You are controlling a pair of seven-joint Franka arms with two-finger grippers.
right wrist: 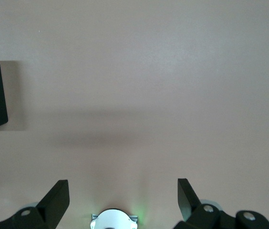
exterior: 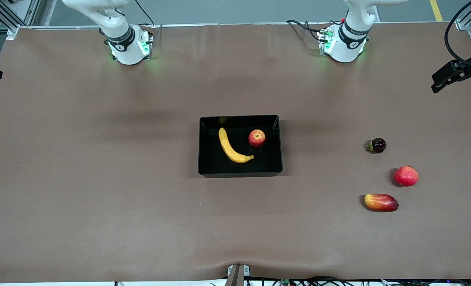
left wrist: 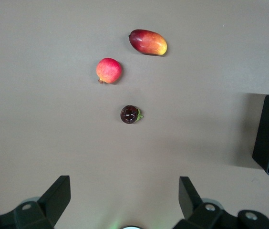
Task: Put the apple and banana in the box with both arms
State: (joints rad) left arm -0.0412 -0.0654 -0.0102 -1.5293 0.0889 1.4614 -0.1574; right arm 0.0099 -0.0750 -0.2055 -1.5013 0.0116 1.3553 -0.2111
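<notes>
Up at the table's robot edge, toward the right arm's end, the right arm waits folded over its base, and its right gripper point(right wrist: 123, 196) hangs high over bare brown table point(exterior: 100, 178) with its fingers spread wide and nothing between them. Near the middle of the table sits the box point(exterior: 240, 171), a shallow black tray. Inside it the banana point(exterior: 231, 146) lies toward the wall on the right arm's side, curving down to the wall nearest the front camera, and the apple point(exterior: 256, 138) rests just beside the banana's curve, apart from it, closer to the wall on the left arm's side. Toward the left arm's end of the table three more fruits lie well apart from the box: a small dark fruit point(exterior: 377, 145), a red round fruit point(exterior: 406, 176) and, nearest the front camera's edge, a mango point(exterior: 381, 202). The left arm likewise waits above its base, and the left gripper point(left wrist: 124, 195) hangs over the table near the dark fruit, fingers spread, empty.
</notes>
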